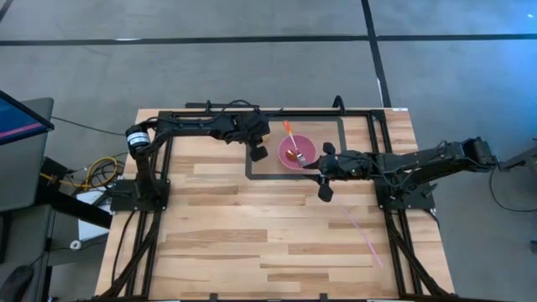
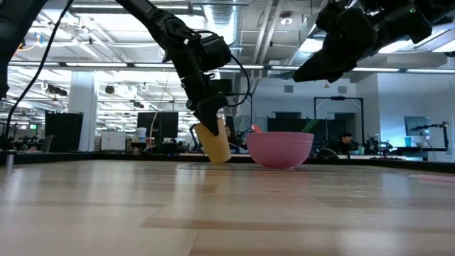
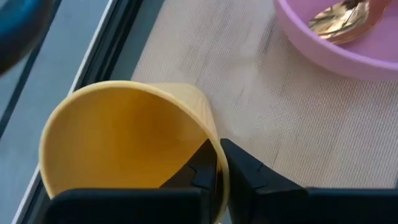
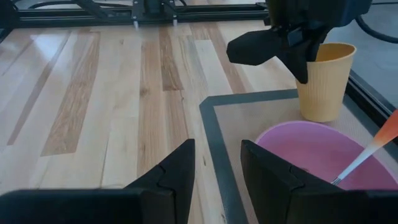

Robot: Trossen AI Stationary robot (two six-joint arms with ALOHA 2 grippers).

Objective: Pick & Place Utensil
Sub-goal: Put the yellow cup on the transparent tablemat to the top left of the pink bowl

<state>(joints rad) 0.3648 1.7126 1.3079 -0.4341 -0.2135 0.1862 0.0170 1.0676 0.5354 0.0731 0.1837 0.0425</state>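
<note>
Two arms reaching inward, left pincer (image 3: pixel 216 171) pinching cup (image 3: pixel 124 140) rim, right pincer (image 4: pixel 217 180) spread

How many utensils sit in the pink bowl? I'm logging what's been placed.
2: a gold spoon and a silver fork with an orange handle sit in the pink bowl. No third one shows, though the rim could hide something.

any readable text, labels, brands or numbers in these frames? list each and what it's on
None readable.
Yellow cup: plain, no print.
Pink bowl: no markings.
Spoon: no markings.
Left gripper, right gripper: no labels showing.
Monitors in the room behind the table: too blurred to read.
</note>
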